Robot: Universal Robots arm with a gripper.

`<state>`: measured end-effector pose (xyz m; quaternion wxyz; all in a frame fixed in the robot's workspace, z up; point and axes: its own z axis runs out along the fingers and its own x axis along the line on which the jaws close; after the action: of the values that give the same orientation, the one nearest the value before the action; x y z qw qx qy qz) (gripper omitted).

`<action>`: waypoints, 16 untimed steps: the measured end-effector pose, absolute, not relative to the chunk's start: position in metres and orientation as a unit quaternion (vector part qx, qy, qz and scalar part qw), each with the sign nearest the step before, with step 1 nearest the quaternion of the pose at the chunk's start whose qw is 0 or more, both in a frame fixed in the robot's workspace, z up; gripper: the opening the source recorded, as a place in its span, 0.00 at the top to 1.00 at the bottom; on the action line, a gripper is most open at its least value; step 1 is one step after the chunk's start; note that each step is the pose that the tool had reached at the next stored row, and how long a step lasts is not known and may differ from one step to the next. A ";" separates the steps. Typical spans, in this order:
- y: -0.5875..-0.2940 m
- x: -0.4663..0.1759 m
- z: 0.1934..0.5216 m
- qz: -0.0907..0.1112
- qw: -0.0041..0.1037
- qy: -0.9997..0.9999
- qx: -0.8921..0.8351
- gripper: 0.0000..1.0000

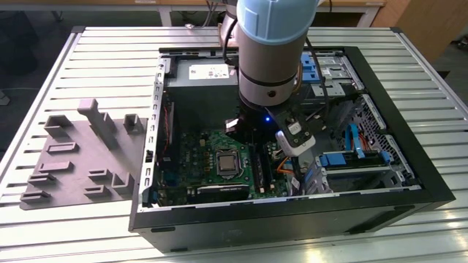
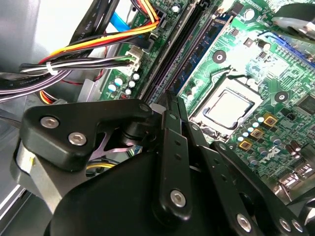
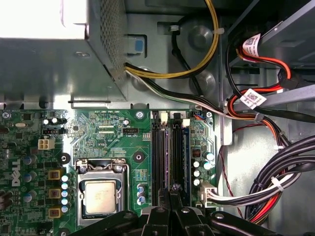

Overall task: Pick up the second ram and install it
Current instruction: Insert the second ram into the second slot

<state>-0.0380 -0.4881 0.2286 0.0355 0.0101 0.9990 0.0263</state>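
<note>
- Slatted metal table [image 1: 109, 49] fills the exterior view and carries an open black computer case [image 1: 292, 219] lying on its side. A grey fixture plate [image 1: 73, 164] with raised blocks lies just beside the case, on the exterior view's left.
- Inside the case I see the green motherboard [image 1: 201, 148], with its processor socket [image 3: 101, 196] closed under a metal frame.
- A perforated metal power supply box [image 3: 54, 54] sits beyond the board's far edge. Blue drive brackets [image 1: 343, 159] sit toward the exterior view's right.
- Bundles of black, white, red and yellow cables [image 3: 275, 191] run along the case wall beside the board.
- My arm [image 1: 274, 55] reaches straight down into the case, over the memory slots.
- In both wrist views the gripper [image 3: 173, 189] looks clenched: its fingers [image 2: 170, 147] are drawn together with no gap I can see, the tips low over the row of long slots.
- What I take for the second ram [image 2: 204, 51] stands upright in one slot, its row of chips facing the socket.
- Its near end lies just beside the fingertips; I cannot tell whether they touch it.
</note>
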 end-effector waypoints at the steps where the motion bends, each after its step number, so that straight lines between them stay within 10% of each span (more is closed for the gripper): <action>1: -0.488 -0.038 0.229 0.026 0.035 0.999 0.010 0.88; 16: -0.488 -0.038 0.227 0.027 0.035 0.999 0.008 0.88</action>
<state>-0.0381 -0.4881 0.2269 0.0355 0.0082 0.9990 0.0265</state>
